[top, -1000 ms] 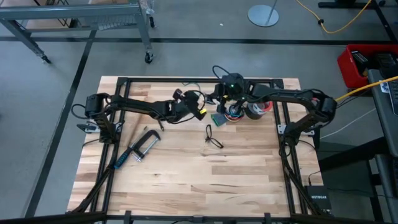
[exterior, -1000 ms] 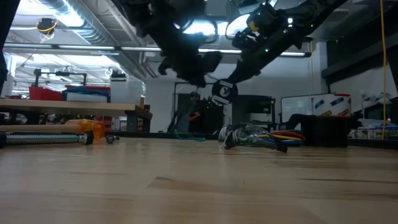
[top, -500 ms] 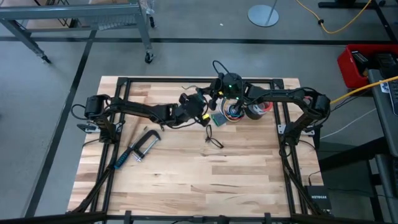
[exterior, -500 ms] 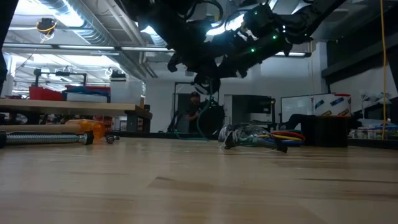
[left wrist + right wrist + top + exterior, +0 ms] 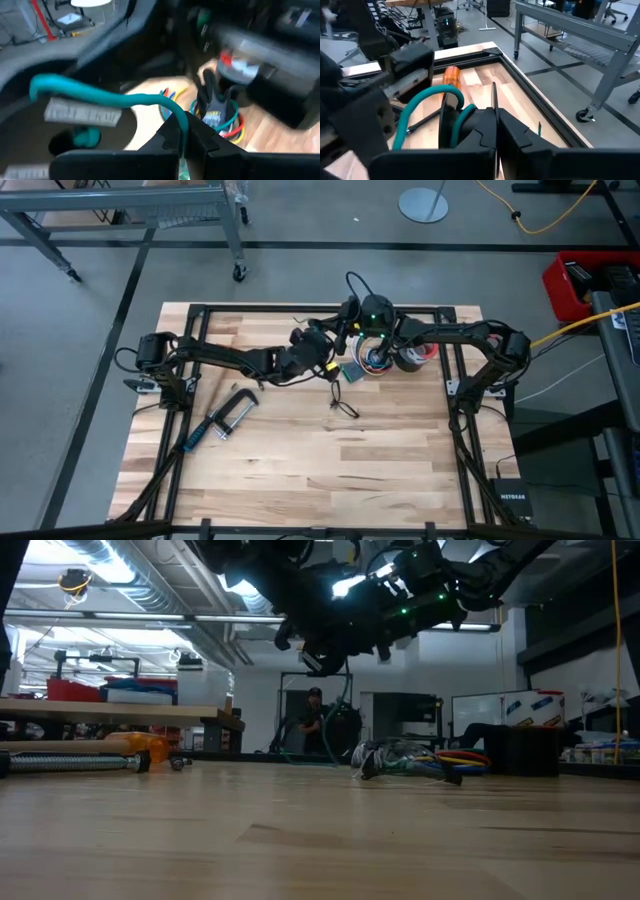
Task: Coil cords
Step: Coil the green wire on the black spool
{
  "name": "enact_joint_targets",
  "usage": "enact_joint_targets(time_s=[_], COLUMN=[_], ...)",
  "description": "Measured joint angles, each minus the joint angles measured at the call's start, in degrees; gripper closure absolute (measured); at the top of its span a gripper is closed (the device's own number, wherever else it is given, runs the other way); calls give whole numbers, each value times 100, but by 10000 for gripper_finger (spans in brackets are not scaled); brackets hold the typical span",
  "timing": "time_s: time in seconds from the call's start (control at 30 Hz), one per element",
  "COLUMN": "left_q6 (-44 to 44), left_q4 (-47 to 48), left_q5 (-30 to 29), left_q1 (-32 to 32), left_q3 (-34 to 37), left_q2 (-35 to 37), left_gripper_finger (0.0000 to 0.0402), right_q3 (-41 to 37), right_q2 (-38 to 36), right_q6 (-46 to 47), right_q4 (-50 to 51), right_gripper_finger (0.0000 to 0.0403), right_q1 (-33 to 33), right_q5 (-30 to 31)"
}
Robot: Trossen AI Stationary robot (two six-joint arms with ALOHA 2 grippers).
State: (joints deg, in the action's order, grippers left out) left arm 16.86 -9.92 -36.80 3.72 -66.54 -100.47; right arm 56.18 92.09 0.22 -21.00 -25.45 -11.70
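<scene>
high view: the left gripper (image 5: 322,346) has swung in beside the right gripper (image 5: 352,320) near the table's (image 5: 300,470) far edge. wrist views: both fingers pinch the cord (image 5: 492,102), suggesting a handover mid-coil.

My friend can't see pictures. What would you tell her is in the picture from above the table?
Two dark robot arms meet near the far edge of a wooden table, the left gripper and right gripper close together beside a bundle of coloured wires. A metal clamp lies nearer the left arm.
</scene>
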Motion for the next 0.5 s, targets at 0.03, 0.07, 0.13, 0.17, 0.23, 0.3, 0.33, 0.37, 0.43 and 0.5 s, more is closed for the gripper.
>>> enact_joint_targets(time_s=[0.03, 0.07, 0.13, 0.17, 0.23, 0.3, 0.33, 0.37, 0.43, 0.5], left_q6=[-74, -98, -109, -109, -111, -111, -113, -113, -104, -102], left_q4=[-68, -76, -111, -117, -137, -139, -149, -166, -218, -222], left_q5=[0, 0, 2, 2, 18, 120, 177, 206, 218, 208], left_q1=[-1, -3, -3, -3, -3, -3, -3, -3, -3, -8], left_q3=[0, 0, 0, 0, 0, 0, 0, 0, -2, 0], left_q2=[0, 0, 0, -1, 0, -1, -1, -4, -29, -37], left_gripper_finger=[401, 401, 401, 401, 401, 401, 401, 401, 401, 401], right_q3=[0, 0, 0, 0, 0, 0, 0, 0, 0, -3], right_q2=[0, 0, 0, 0, 0, 0, 0, 0, 0, 0], right_q6=[19, 77, 152, 156, 160, 186, 229, 252, 289, 359], right_q4=[1, 1, -29, -39, -55, -99, -164, -226, -348, -405], right_gripper_finger=[400, 400, 400, 400, 400, 400, 400, 400, 400, 400], right_q1=[0, 0, 0, 0, 0, 0, 0, 0, 0, 0], right_q5=[-32, -95, -145, -147, -172, -341, -437, -544, -762, -815])
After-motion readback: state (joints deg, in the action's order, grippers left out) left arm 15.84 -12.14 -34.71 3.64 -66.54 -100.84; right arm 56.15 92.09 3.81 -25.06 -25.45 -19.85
